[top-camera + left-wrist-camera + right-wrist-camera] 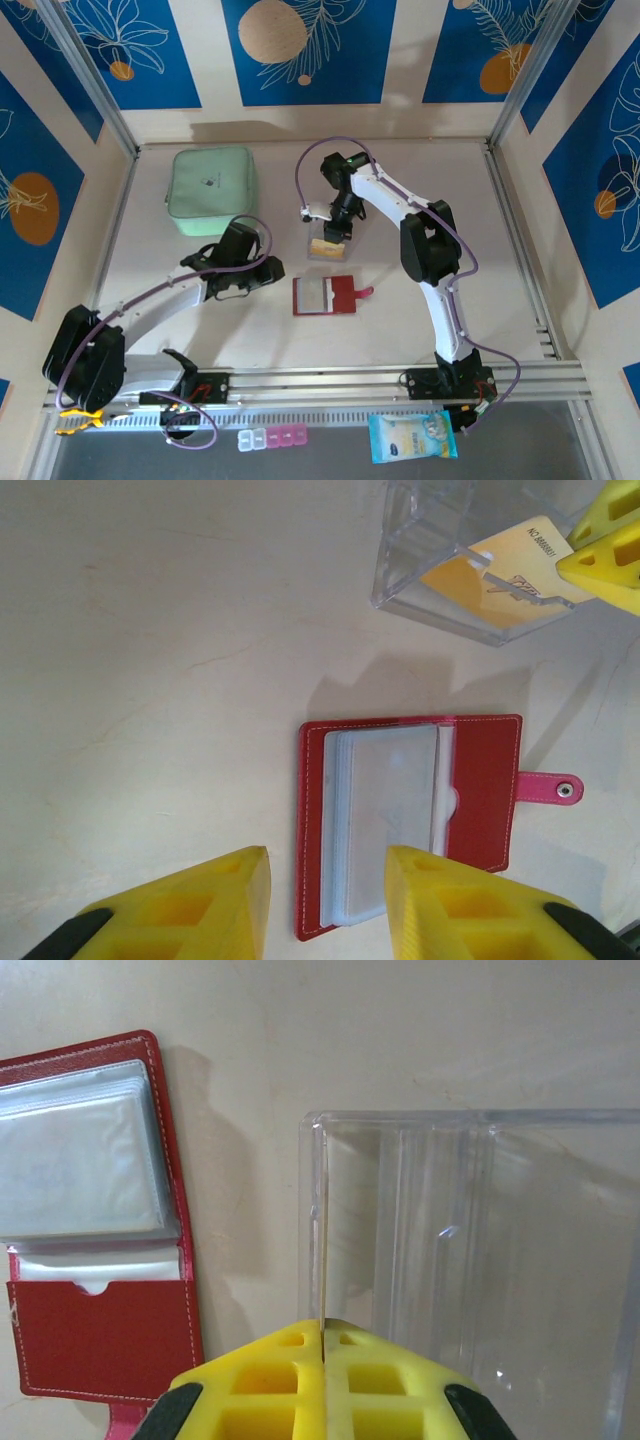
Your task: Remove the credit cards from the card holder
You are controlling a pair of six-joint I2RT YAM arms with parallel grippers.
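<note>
The red card holder lies open on the table, its greyish clear pockets facing up and its strap tab pointing right. My right gripper is shut on a beige-orange credit card, which I see edge-on in the right wrist view. The card stands in the front compartment of a clear plastic box just behind the holder. My left gripper hovers open over the holder's near left edge, nothing between its fingers. In the top view it is left of the holder.
A mint-green square pouch sits at the back left. The clear box stands behind the holder, under my right gripper. A pill organiser and a blue packet lie in front of the rail.
</note>
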